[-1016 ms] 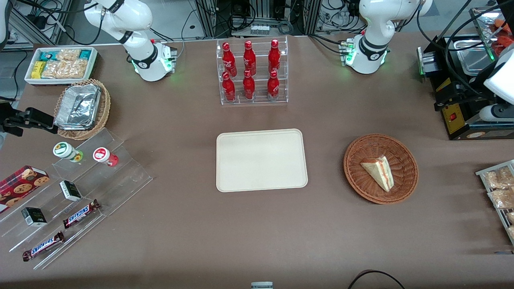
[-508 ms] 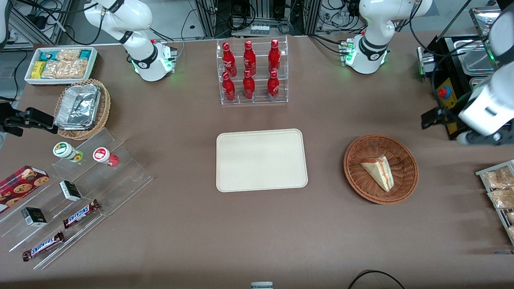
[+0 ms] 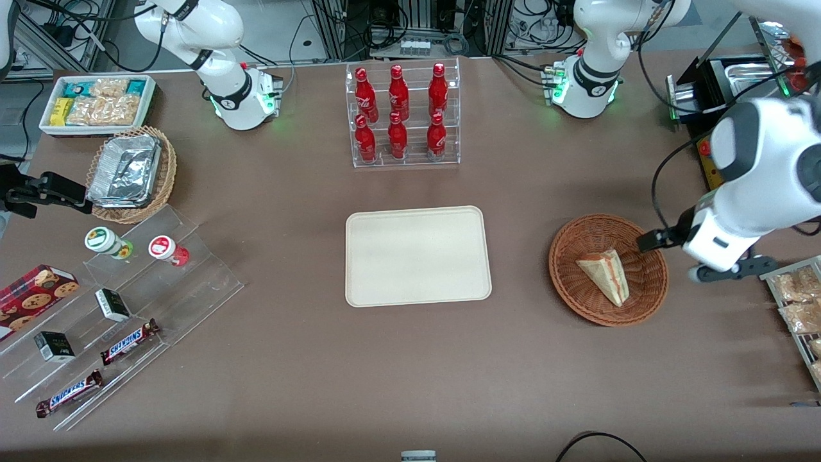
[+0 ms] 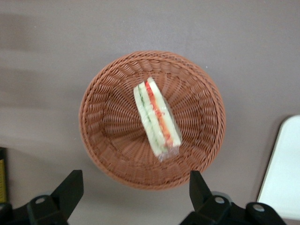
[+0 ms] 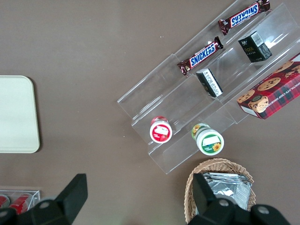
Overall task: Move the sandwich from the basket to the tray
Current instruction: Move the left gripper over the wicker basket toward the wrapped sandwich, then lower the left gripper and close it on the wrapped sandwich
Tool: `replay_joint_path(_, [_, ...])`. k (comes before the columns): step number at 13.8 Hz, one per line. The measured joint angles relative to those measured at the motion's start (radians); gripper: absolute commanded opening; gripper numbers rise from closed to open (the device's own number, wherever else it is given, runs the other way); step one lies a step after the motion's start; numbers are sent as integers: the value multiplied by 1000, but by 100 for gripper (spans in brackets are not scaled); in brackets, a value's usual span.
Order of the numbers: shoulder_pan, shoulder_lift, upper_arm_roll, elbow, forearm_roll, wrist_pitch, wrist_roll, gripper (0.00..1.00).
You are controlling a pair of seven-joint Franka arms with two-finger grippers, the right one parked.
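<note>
End effector (image 3: 667,253) was hanging above the tabletop (image 3: 410,372) just off the basket (image 3: 608,269) rim, on the working arm's end, in the front view. Sandwich (image 3: 605,275) sat in the basket, tray (image 3: 417,255) bare, well apart toward the middle.

From my left wrist view, fingers (image 4: 70,190) were spread wide, holding nothing, with the sandwich (image 4: 156,117) lying on the basket (image 4: 108,122) floor. So I'd call it the approach step. Next I'd need to centre over the wedge, then drop down and pinch its bread faces.

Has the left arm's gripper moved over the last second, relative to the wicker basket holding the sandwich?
Yes. The gripper, open, has swung in from the table's edge toward the basket and now hangs over its rim; the sandwich is untouched.
</note>
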Motion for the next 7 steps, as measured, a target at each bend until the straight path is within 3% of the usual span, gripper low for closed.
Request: replay_joint_path(7, [-47,42,-5,-162,0,275,-262,100])
